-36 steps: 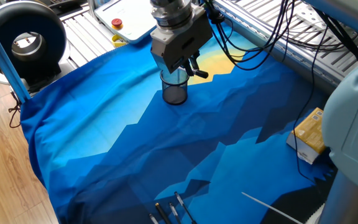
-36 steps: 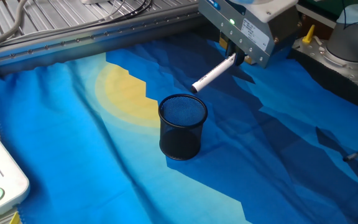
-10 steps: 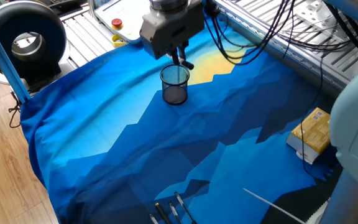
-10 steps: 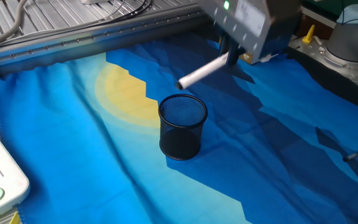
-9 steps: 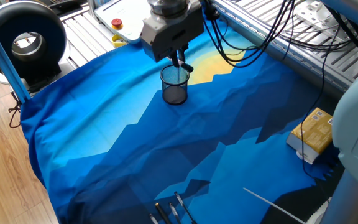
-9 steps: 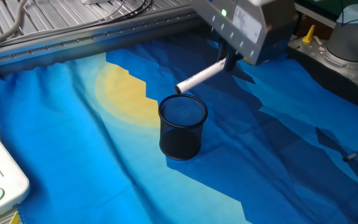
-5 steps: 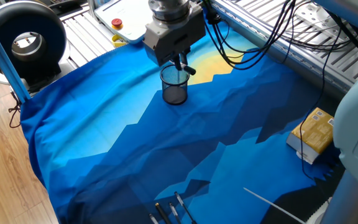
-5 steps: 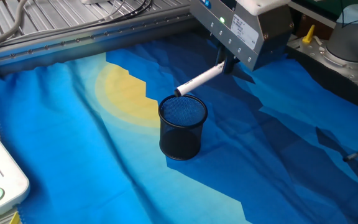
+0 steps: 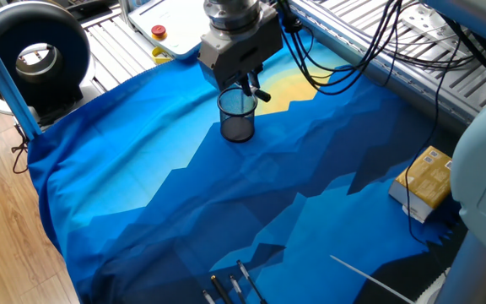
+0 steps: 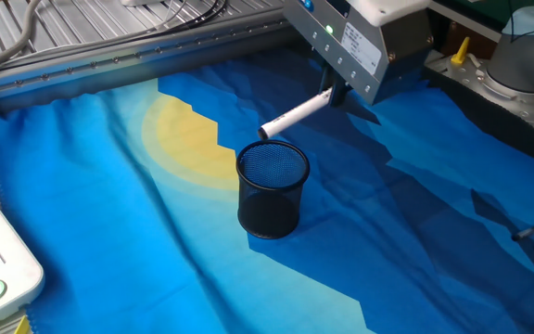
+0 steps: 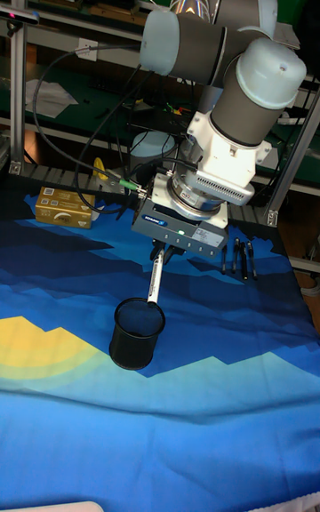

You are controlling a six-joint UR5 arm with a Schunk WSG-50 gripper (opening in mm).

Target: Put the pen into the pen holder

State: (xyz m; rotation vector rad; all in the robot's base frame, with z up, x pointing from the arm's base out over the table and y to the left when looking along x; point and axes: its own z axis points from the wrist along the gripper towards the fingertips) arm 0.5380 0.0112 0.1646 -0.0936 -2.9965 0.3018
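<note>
Jaws closed on the white end of the pen [image 10: 295, 116] is what you have here: the gripper [image 10: 339, 91] holds it tilted, black tip pointing down toward the pen holder [image 10: 272, 188]. In the other fixed view the pen hangs in the air at about 1 o'clock of the cup, its lower tip just above the dark rim at the far side and not yet inside. From the tall fixed view you see the pen [image 11: 155, 280] slanting down from the gripper [image 11: 161, 252], its tip right at the rim of the pen holder [image 11: 137, 332] near 12 o'clock.

Going left to right in the one fixed view: a black round fan-like device [image 9: 34, 53] sits at the far left off the surface; the blue cloth [image 9: 142, 211] with its yellow-orange patch covers the surface; the gripper [image 9: 248, 84] stands over the pen holder [image 9: 237, 116], which is upright on the cloth near the patch's edge. At about 6 o'clock of the cup, well apart at the cloth's near edge, you find a group of dark pens [image 9: 234, 287]. Right of them lies a long thin white rod [image 9: 369, 279], and at the far right a yellow box [image 9: 429, 179] rests at the cloth's edge.
</note>
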